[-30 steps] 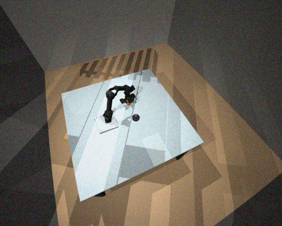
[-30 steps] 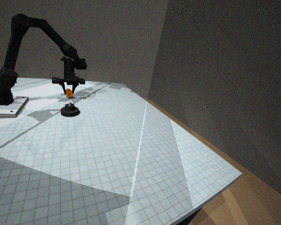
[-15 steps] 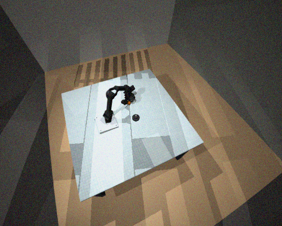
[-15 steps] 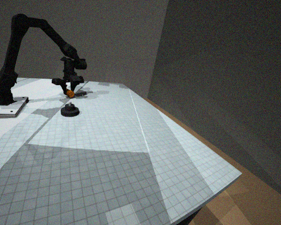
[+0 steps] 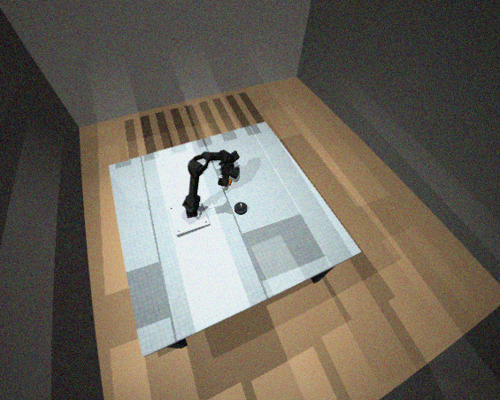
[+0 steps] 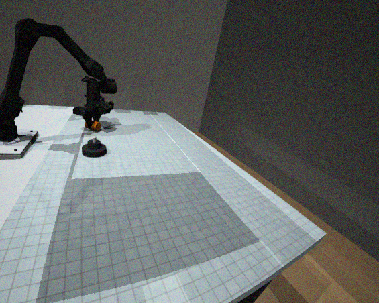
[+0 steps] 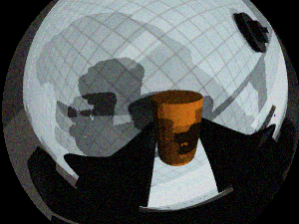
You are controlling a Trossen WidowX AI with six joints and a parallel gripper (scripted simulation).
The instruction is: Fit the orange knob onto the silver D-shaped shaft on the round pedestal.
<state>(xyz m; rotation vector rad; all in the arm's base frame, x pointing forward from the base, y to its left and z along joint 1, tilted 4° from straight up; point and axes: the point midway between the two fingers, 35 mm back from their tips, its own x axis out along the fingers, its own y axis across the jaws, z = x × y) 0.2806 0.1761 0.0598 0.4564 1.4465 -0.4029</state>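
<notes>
One pincer (image 5: 229, 182) (image 6: 92, 125) (image 7: 176, 123), clamped on one orange knob (image 5: 230, 181) (image 6: 96, 126) (image 7: 180, 130): I should upright it before approaching the pedestal (image 5: 241, 208) (image 6: 94, 149) (image 7: 249, 33), at two o'clock in wrist view.

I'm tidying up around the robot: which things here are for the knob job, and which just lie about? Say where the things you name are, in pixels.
For the job:
- orange knob (image 5: 230, 181) (image 6: 96, 126) (image 7: 178, 129), in the gripper (image 6: 92, 125) (image 7: 176, 123)
- round pedestal (image 5: 241, 209) (image 6: 94, 150) (image 7: 249, 32) with its shaft (image 6: 94, 139)

Just lying about:
- nothing that I can see
</notes>
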